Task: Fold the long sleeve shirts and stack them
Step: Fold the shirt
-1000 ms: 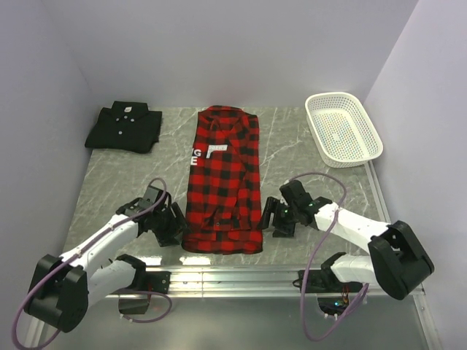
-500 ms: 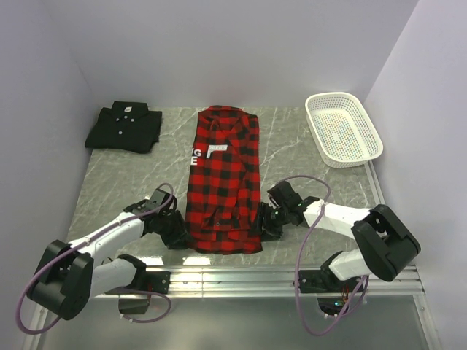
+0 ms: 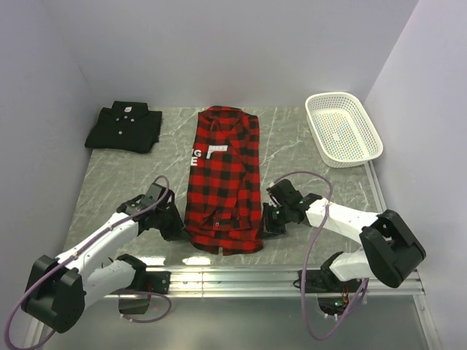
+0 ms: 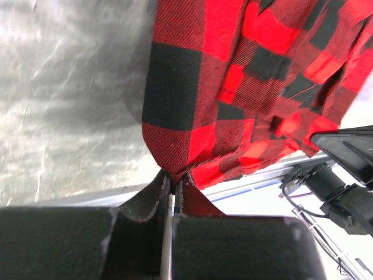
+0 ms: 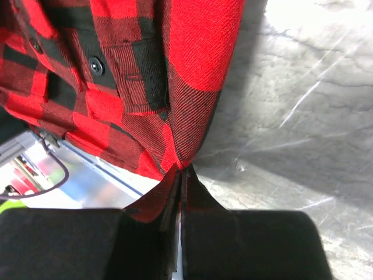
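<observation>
I am pinching the red-and-black plaid shirt [image 3: 222, 182] with both claws. A second ago my left claw [image 3: 177, 230] and right claw [image 3: 267, 221] were standing wide apart just outside the shirt's near corners. Now each one is squeezing shut on a fold of hem, the left at the shirt's 7 o'clock corner and the right at its 5 o'clock corner.

In the left wrist view the checked cloth [image 4: 233, 76] is running down into a point between my closed fingers [image 4: 145, 201]. In the right wrist view the cloth [image 5: 134, 76] is doing the same and throwing a shadow on the marbled counter [image 3: 131, 182] beside it. The near hem is now drawing in narrower than before.

The shirt is still lying lengthwise in the middle of the counter, collar at 12 o'clock. The folded black shirt [image 3: 124, 127] at 10 o'clock and the white mesh basket [image 3: 333, 95] at 2 o'clock are staying where they were.
</observation>
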